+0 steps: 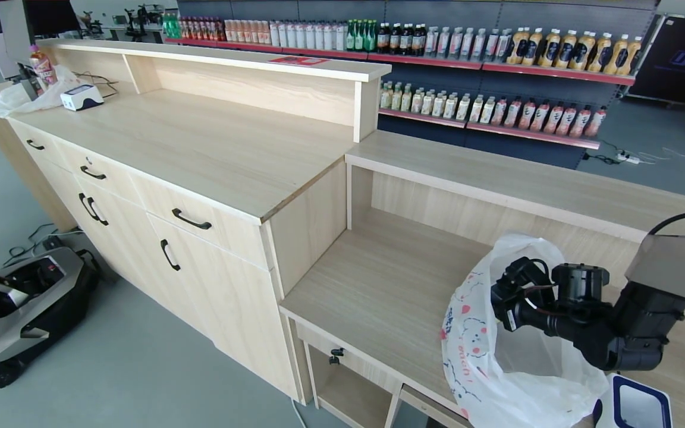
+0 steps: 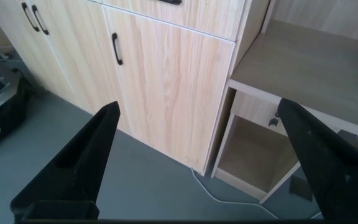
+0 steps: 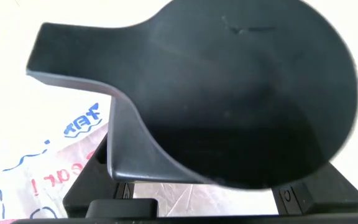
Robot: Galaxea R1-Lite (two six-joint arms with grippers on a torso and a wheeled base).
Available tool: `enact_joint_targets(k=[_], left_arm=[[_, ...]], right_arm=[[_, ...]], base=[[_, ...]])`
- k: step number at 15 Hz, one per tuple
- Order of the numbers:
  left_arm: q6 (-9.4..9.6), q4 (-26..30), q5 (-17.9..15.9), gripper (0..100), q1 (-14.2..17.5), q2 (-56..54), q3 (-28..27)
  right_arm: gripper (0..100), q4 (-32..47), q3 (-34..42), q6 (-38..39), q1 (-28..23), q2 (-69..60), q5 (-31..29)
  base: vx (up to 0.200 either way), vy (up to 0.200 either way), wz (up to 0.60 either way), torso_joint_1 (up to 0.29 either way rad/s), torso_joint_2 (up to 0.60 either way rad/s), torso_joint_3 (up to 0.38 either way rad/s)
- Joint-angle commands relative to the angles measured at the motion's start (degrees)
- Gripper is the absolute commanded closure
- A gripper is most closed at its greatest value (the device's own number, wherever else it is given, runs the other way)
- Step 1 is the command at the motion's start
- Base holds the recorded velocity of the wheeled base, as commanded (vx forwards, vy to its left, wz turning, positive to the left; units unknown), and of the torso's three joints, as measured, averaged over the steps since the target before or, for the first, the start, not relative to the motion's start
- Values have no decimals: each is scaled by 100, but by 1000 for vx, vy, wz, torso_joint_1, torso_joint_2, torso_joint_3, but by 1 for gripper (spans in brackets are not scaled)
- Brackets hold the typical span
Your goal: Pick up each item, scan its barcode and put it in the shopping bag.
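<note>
Shop floor, drink shelves behind. Wood counter [image 1: 378, 285] carries shopping bag [image 1: 485, 356]. Right hand [image 1: 509, 294] at bag mouth; I cannot tell its grip, dark flat shape [image 3: 229, 93] blocks wrist view. Left hand [image 2: 197, 104] spread wide, empty, well apart from bag. I judge bagging step underway; next calls for release inside bag, then clean withdrawal.

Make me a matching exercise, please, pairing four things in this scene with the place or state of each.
1. shopping bag
2. left end effector
3. drink bottles
4. small white device

A. on the shelves at the back
B. open, above the floor by the cabinet doors
C. on the lower counter
D. near the high counter's left end

Pairs: 1-C, 2-B, 3-A, 4-D.
</note>
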Motion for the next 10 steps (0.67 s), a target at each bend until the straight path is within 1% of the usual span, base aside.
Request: enact_joint_targets(k=[1,5,10], left_arm=[[-2,0,0,0,0,9,0],[-2,0,0,0,0,9,0],[-2,0,0,0,0,9,0]], right_arm=[[100,-129,-92,-12,-5,305,9],[100,-384,-259,-4,-5,577,53],[100,-472,-329,-91,-5,823,97]], base=[[0,0,0,0,0,0],[0,0,0,0,0,0],[0,0,0,0,0,0]])
